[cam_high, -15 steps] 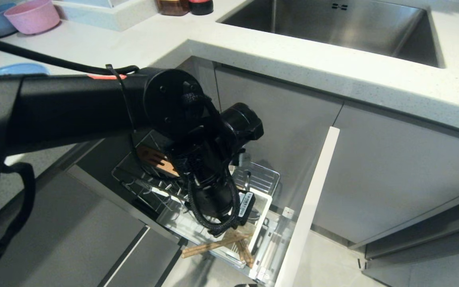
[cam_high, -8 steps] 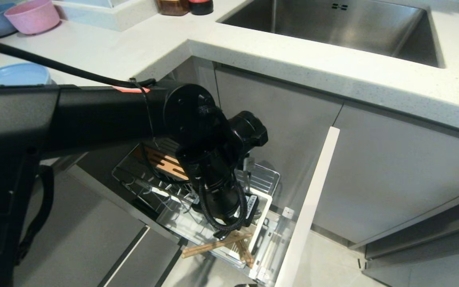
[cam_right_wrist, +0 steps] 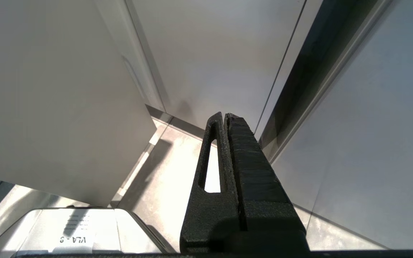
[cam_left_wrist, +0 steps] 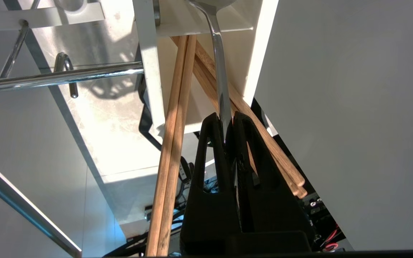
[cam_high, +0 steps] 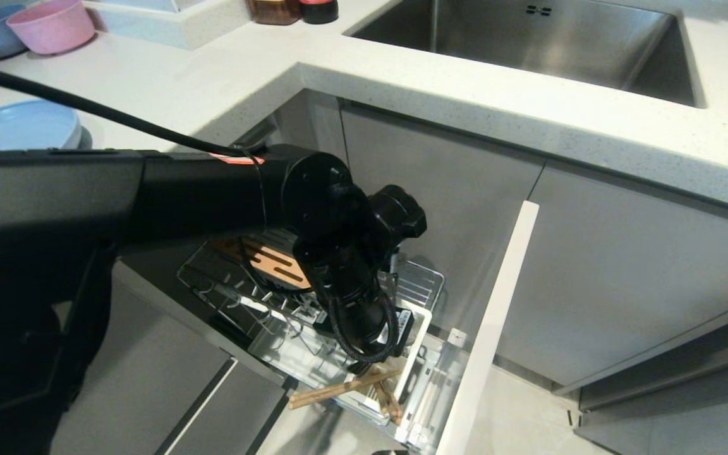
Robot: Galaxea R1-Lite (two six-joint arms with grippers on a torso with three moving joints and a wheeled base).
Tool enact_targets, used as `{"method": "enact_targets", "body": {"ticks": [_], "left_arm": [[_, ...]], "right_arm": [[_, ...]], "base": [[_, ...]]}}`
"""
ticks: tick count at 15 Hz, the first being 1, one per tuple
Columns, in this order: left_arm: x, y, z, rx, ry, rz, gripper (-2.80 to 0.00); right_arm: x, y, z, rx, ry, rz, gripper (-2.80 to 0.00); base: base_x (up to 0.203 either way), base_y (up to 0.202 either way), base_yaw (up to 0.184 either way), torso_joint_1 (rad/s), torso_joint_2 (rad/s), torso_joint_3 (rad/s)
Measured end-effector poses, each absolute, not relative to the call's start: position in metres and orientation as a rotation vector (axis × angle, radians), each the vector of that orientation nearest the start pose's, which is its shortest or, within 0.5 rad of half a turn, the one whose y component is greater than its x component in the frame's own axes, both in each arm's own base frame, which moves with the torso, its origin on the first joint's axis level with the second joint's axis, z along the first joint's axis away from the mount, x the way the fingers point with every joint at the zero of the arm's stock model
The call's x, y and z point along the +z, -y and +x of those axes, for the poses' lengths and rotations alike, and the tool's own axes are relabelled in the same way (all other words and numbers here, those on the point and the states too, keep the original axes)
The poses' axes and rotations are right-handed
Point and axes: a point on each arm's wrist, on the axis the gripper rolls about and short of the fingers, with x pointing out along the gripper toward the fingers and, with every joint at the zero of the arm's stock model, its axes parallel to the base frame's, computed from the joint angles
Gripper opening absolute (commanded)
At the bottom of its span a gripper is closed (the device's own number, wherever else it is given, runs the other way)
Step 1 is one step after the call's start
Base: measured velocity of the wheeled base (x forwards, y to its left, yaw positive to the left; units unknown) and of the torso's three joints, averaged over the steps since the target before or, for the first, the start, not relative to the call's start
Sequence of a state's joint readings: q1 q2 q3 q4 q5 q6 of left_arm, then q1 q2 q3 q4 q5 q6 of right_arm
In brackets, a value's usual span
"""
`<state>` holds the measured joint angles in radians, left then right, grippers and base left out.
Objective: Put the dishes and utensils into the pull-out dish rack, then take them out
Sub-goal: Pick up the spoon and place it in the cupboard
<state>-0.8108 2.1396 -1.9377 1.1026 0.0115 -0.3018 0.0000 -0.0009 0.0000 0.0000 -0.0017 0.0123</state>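
While the left gripper (cam_left_wrist: 224,122) is pinched tight on the spoon (cam_left_wrist: 218,61) handle, the thing to watch is the line of that handle; it runs straight out ahead of the fingertips, along the gripper's own axis, with the bowl end down inside the white caddy (cam_left_wrist: 149,71) at the front of the rack (cam_high: 313,303). From that I judge any lift or lowering has to follow the handle's length, or the spoon will lever against the caddy wall. Leaning in the same caddy are wooden chopsticks (cam_left_wrist: 172,125); I count two side by side just beside the spoon, and two more sticks crossing behind the handle, so four ends in all, though the head view shows them only as a splayed bundle poking out over the caddy's edge. One spoon; one caddy; one blue plate (cam_high: 19,126) up on the counter (cam_high: 212,69), well apart from the rack. The left arm is plainly the nearer; the right gripper (cam_right_wrist: 226,118) hangs by the cabinet fronts near the floor, fingers pressed together on nothing.
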Motion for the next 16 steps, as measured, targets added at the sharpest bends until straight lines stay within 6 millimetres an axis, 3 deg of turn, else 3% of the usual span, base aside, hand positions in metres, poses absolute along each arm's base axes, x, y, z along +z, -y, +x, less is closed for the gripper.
{"method": "enact_targets", "body": {"ticks": [16], "left_arm": [[0.173,0.281,0.275,-0.493,-1.285,0.285,-2.8]], "right_arm": [[0.075,0.0,-0.023,-0.002,0.001,0.012,-2.8]], "base": [[0.0,0.0,0.0,0.0,0.0,0.0]]}}
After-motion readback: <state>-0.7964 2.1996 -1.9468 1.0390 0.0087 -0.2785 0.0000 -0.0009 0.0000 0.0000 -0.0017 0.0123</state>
